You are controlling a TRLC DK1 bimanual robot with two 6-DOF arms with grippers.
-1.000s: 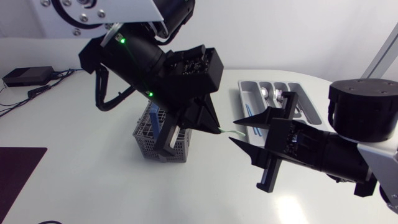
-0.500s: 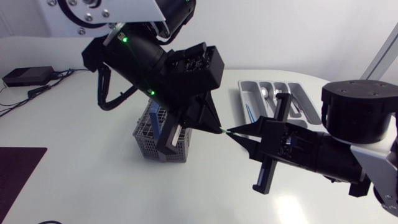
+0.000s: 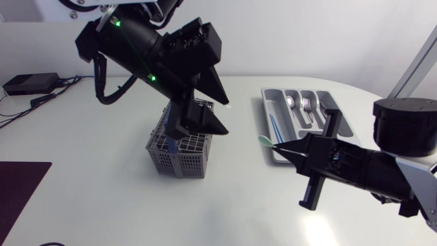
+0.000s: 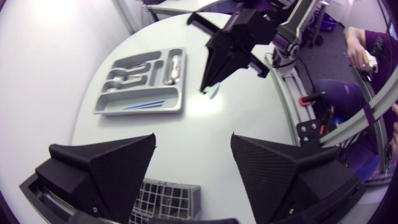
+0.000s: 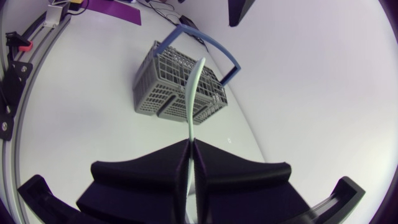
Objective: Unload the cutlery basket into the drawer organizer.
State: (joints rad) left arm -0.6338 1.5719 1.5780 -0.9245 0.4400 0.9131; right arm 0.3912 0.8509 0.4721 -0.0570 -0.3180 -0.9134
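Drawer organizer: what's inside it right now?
In the organizer a blue utensil lies in one long compartment, a spoon and a fork in others. The right claw, gripping a green utensil, hides the near end.

A white table [image 3: 95,205] with a rounded far edge is seen from above. At about eight o'clock on it, a dark maroon mat [image 3: 19,188] is laid flat and is cut off by the view's edge. At about ten o'clock, a small black box [image 3: 31,83] is set near the table's edge, with dark cables [image 3: 41,100] trailed just beside it.
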